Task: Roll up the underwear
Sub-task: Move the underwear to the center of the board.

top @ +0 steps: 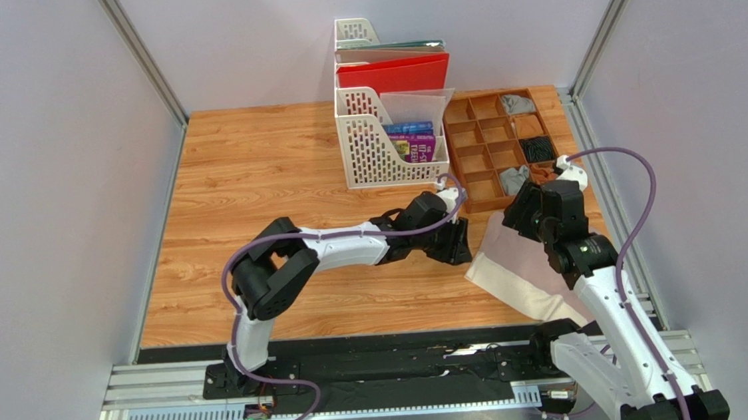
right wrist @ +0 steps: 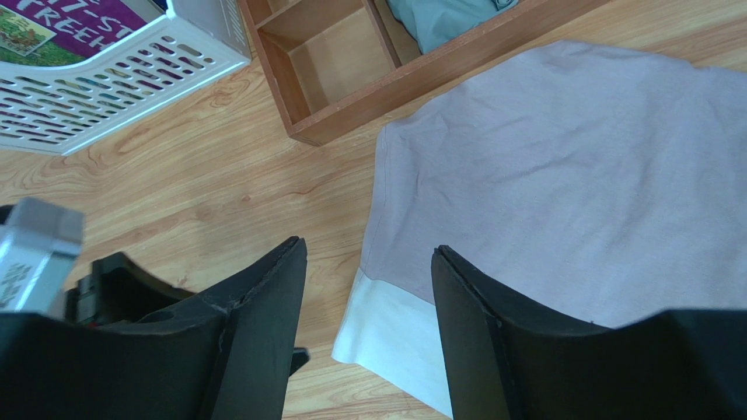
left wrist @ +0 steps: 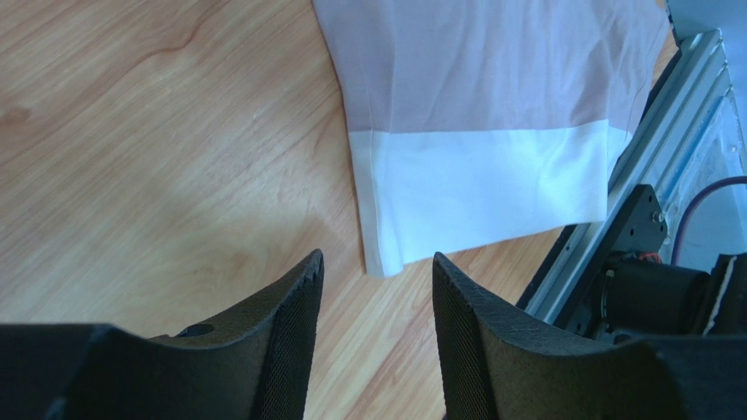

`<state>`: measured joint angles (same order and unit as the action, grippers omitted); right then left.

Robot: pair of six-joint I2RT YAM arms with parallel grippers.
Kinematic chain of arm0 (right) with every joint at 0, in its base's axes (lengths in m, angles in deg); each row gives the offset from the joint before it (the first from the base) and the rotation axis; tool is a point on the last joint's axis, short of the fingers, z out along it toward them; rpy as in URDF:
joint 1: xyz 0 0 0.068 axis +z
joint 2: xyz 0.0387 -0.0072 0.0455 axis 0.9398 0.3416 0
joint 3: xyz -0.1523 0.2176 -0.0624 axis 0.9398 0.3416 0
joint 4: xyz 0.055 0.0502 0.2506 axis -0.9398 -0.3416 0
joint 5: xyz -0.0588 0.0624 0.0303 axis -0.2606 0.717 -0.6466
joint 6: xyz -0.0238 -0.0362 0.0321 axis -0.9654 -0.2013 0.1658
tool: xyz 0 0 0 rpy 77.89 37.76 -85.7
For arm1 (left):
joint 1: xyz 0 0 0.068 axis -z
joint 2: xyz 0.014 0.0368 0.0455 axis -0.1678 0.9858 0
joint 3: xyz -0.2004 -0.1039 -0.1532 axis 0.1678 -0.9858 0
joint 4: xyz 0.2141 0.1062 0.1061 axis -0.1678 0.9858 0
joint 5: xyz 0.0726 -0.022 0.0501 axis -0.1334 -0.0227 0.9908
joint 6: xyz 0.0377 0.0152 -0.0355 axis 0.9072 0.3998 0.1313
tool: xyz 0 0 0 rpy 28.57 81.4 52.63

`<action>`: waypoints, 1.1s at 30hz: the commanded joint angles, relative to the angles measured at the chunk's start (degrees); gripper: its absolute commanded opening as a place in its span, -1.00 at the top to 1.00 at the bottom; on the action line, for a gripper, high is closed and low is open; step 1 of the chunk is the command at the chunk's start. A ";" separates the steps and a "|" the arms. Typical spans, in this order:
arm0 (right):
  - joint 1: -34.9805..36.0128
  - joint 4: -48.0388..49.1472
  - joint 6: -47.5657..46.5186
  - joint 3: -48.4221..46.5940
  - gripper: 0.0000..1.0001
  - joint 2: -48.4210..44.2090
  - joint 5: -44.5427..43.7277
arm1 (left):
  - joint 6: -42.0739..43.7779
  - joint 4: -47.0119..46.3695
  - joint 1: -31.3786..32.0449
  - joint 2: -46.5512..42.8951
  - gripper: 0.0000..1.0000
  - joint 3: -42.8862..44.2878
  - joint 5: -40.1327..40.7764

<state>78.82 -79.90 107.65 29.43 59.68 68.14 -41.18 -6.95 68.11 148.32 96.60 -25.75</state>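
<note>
The pale pinkish-beige underwear [top: 518, 271] lies flat on the wooden table at the front right, with its cream edge band [left wrist: 482, 184] toward the near edge. My left gripper [left wrist: 375, 261] is open just off the band's left corner, with the tip of that corner showing between its fingertips; in the top view this left gripper [top: 457, 249] sits at the cloth's left side. The right gripper [right wrist: 366, 247] hovers open above the underwear [right wrist: 570, 175], over its left edge where the cream band [right wrist: 394, 337] begins. From above, the right gripper [top: 515, 221] is at the cloth's far end.
A wooden compartment organizer [top: 476, 152] stands just behind the cloth, with rolled grey [top: 517, 104] and dark cloths in some cells. A white file basket [top: 369, 155] with books and a red folder is to its left. The metal rail [left wrist: 666, 122] runs along the table's near edge.
</note>
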 commanded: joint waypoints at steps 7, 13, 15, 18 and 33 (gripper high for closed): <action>-0.27 -0.64 0.62 -2.33 -0.18 -2.75 1.04 | -0.26 -1.39 1.66 6.41 -0.06 5.53 -1.00; -0.27 -0.56 0.36 -2.33 -0.18 -3.63 1.57 | -0.88 -1.04 1.92 9.83 -0.02 7.29 -2.14; -0.36 -0.64 0.36 -2.24 -0.18 -3.72 1.48 | -1.32 -1.13 1.93 10.80 0.02 7.73 -2.75; -0.27 -0.56 0.27 -2.15 -0.18 -3.64 1.48 | -1.41 -1.13 2.01 11.33 0.12 7.56 -2.75; -0.27 0.06 -0.34 -1.80 -0.18 -3.20 3.32 | -2.11 -1.40 2.89 11.78 1.00 5.20 -0.66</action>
<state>78.82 -81.25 107.63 29.32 56.73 70.13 -43.50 -10.03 70.34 160.28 103.86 -28.72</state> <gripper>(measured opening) 0.590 0.003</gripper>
